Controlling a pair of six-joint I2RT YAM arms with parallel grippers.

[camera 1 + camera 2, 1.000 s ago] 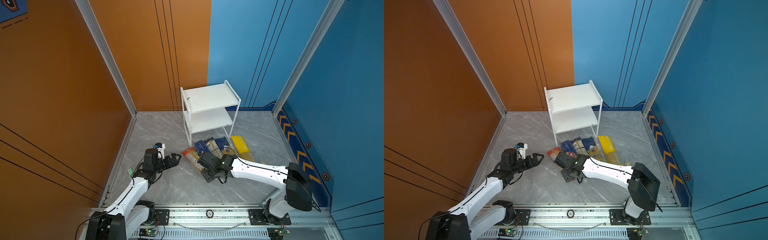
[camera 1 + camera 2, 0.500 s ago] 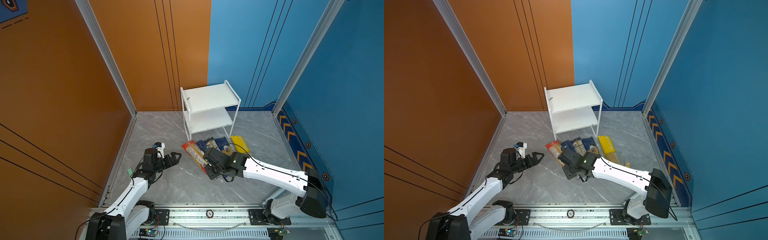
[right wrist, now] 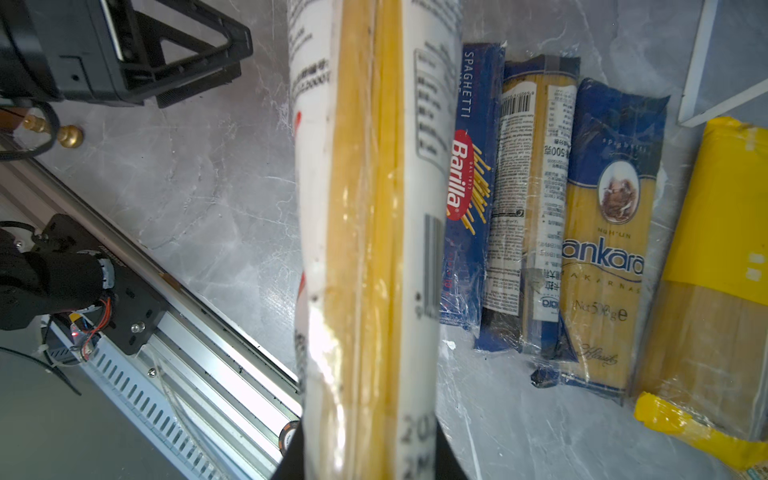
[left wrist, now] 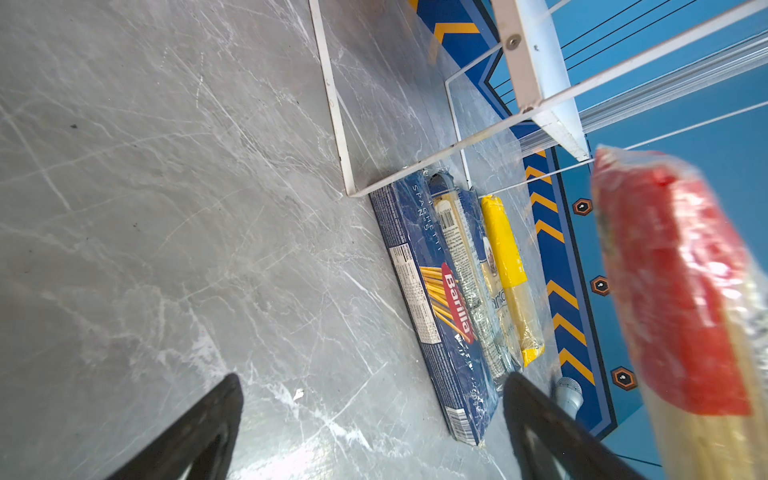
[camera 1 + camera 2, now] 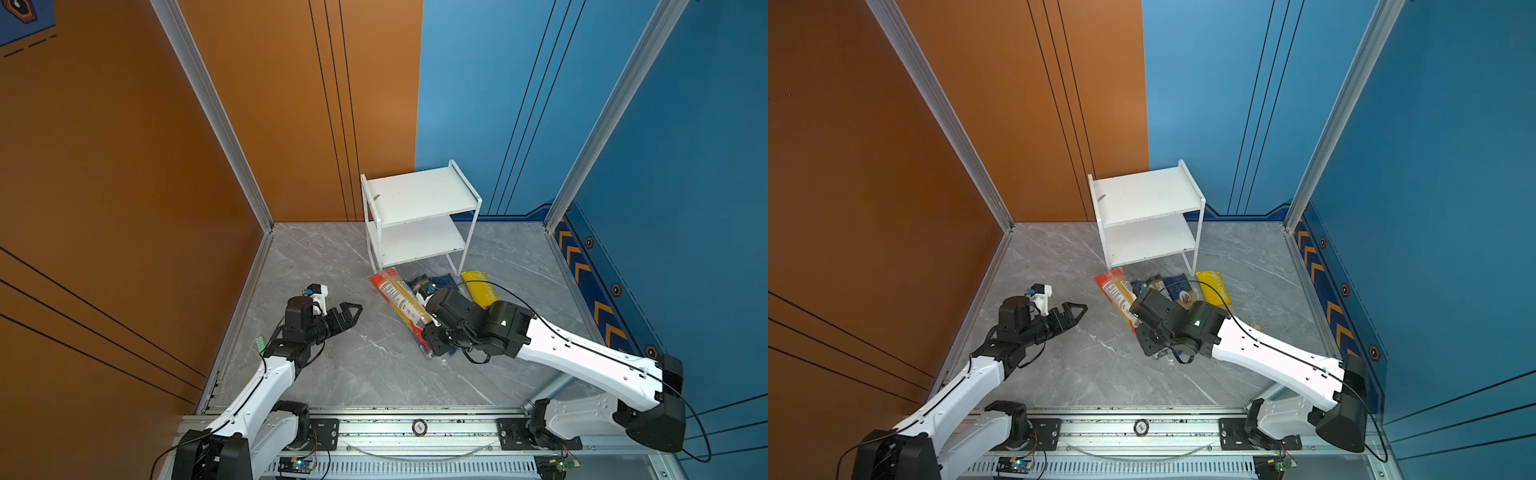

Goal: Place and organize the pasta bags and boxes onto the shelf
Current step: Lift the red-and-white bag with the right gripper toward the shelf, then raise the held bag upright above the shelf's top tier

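My right gripper (image 5: 430,328) (image 5: 1136,323) (image 3: 368,449) is shut on the red-ended clear spaghetti pack (image 5: 397,297) (image 5: 1115,291) (image 3: 365,208) (image 4: 685,291), holding it above the floor near its lower end. On the floor in front of the white two-tier shelf (image 5: 419,195) (image 5: 1142,195) lie the dark blue Barilla box (image 3: 469,166) (image 4: 436,311), a clear dark-blue labelled pack (image 3: 532,208), a blue-yellow portrait pack (image 3: 606,249) (image 5: 1181,289) and a bright yellow pack (image 5: 482,286) (image 3: 723,249). My left gripper (image 5: 353,309) (image 5: 1079,308) (image 4: 374,386) hangs open and empty to the left of them.
Both shelf boards are bare. Orange walls stand at the left and back, blue walls at the back and right, with a chevron strip (image 5: 582,266) along the right floor edge. A metal rail (image 5: 415,428) runs across the front.
My right gripper has raised the red-ended pack off the floor and carried it back and to the right, toward the shelf. The left arm has hardly moved.
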